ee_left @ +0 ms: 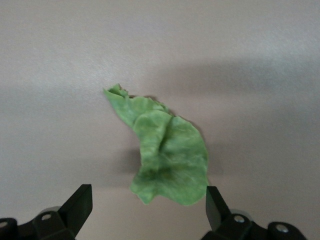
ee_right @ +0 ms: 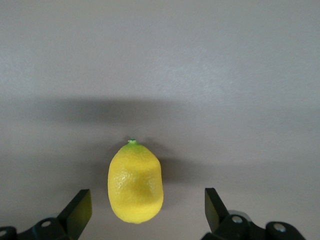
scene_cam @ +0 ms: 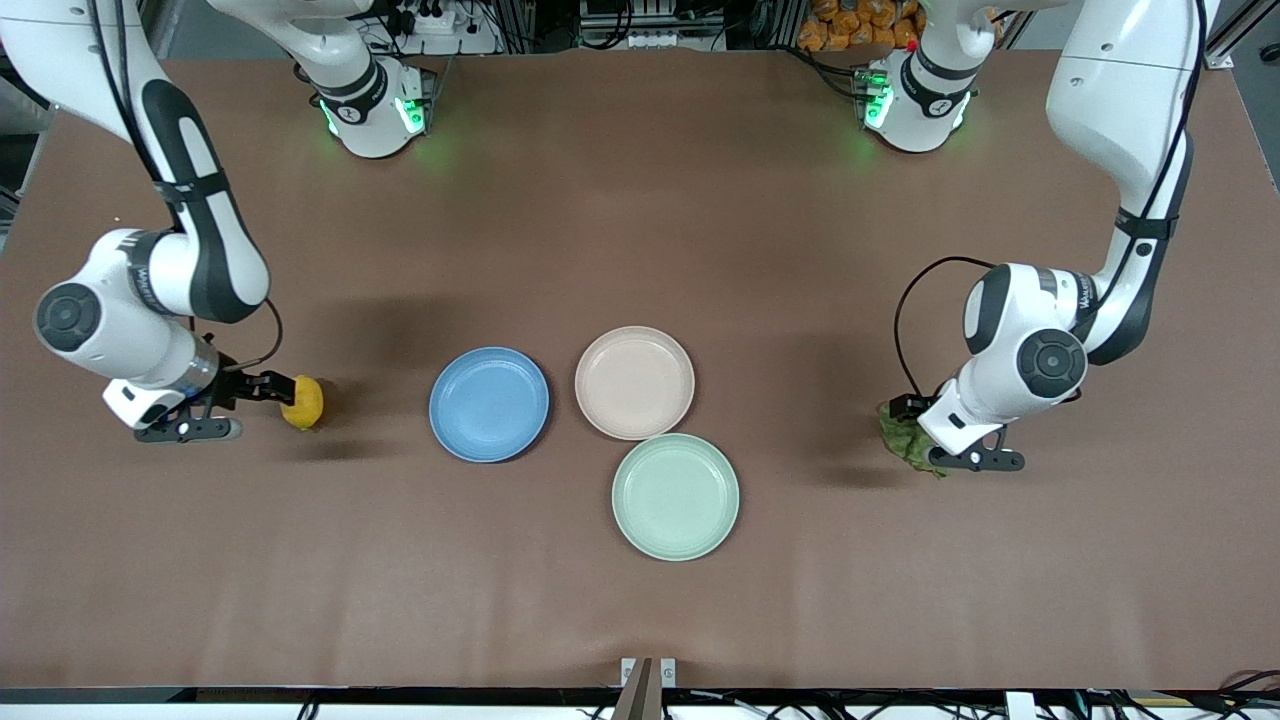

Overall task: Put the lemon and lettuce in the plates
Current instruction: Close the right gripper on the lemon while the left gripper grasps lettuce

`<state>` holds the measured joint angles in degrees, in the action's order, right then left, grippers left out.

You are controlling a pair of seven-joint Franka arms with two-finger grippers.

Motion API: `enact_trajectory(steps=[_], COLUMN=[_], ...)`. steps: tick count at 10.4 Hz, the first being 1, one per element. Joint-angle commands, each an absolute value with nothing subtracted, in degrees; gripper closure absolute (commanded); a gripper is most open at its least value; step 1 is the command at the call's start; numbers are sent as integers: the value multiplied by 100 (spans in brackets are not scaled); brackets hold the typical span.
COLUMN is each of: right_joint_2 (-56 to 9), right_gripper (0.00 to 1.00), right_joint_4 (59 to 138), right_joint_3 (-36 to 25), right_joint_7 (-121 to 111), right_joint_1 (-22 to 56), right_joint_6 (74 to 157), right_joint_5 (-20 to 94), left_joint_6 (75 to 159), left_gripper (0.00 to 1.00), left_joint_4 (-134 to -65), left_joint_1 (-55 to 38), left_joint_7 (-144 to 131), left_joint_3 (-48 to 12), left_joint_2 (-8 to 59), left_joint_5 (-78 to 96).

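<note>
The lemon (scene_cam: pixel 303 402) lies on the table toward the right arm's end. My right gripper (scene_cam: pixel 278 390) is well above the table beside it. In the right wrist view the gripper (ee_right: pixel 148 207) is open, and the lemon (ee_right: pixel 135 182) is below the fingers without touching them. The lettuce (scene_cam: pixel 905 440) lies on the table toward the left arm's end, partly hidden under my left gripper (scene_cam: pixel 908 418). In the left wrist view that gripper (ee_left: pixel 149 205) is open, with the lettuce (ee_left: pixel 167 155) just ahead of the fingertips. The blue plate (scene_cam: pixel 489 404) and the beige-pink plate (scene_cam: pixel 634 382) are empty.
A pale mint-green plate (scene_cam: pixel 675 496), also empty, sits nearer the front camera than the beige-pink plate and touches its rim. The three plates cluster at the table's middle. Brown table surface lies between each gripper and the plates.
</note>
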<state>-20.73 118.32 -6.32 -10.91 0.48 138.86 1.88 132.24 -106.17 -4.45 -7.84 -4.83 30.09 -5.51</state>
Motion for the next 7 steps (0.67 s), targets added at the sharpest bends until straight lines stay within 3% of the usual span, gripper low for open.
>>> enact_trajectory(steps=[1,4,7], right_joint_2=[-1986,-2021,-2258], right_gripper=[0,0,0], right_joint_4=[12224,12392,12744], right_joint_3=[-642,-642,-642], right_joint_7=[-1134,-1116,-1116], right_joint_1=[158,167,228], right_joint_6=[14368,14677,15616], right_joint_5=[281,281,360], left_joint_6=[13368,13456,13456], left_gripper=[0,0,0], left_joint_4=[-10425,-10240,-10090], left_joint_1=[-291,-369,-474], left_joint_7=[-791,-800,-896], left_joint_3=[-501,-518,-527], left_joint_2=[3251,3471,3630], left_joint_5=[-336,-308,-290])
